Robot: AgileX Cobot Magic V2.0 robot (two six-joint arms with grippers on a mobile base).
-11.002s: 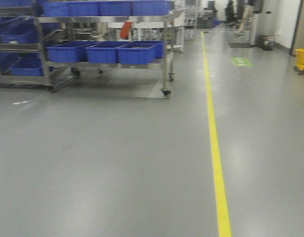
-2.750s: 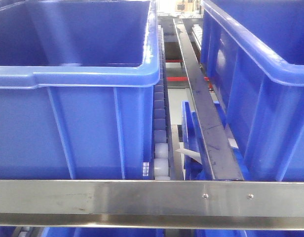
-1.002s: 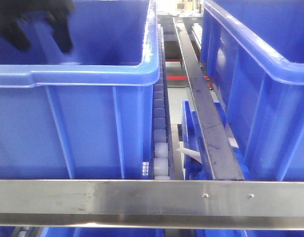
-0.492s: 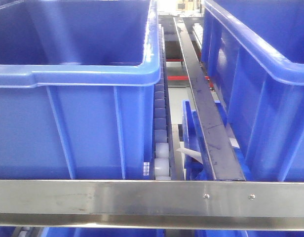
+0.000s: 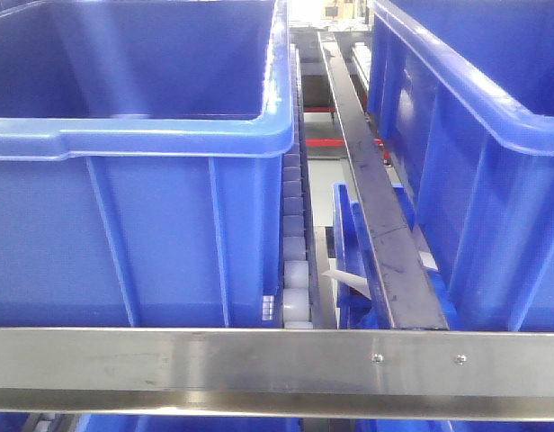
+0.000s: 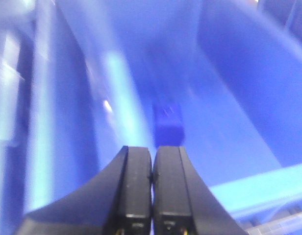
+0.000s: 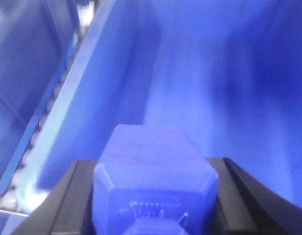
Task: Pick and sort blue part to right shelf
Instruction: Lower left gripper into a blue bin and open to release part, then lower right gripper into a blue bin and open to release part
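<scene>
Two bins flank the roller track behind the right shelf rail; the front view shows us no arms. Our left gripper, fingers together, hovers over a blue block in the left bin. Our right gripper clamps the blue part over the right bin.

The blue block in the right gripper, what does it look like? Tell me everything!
The blue block is a small, solid, matte-blue piece with a flat top face and sloped, bevelled edges; faint raised marks show on its near face. It sits clamped between the right gripper's two black fingers, which press its sides. It is held over the inside of a big blue bin. The picture is blurry.
</scene>
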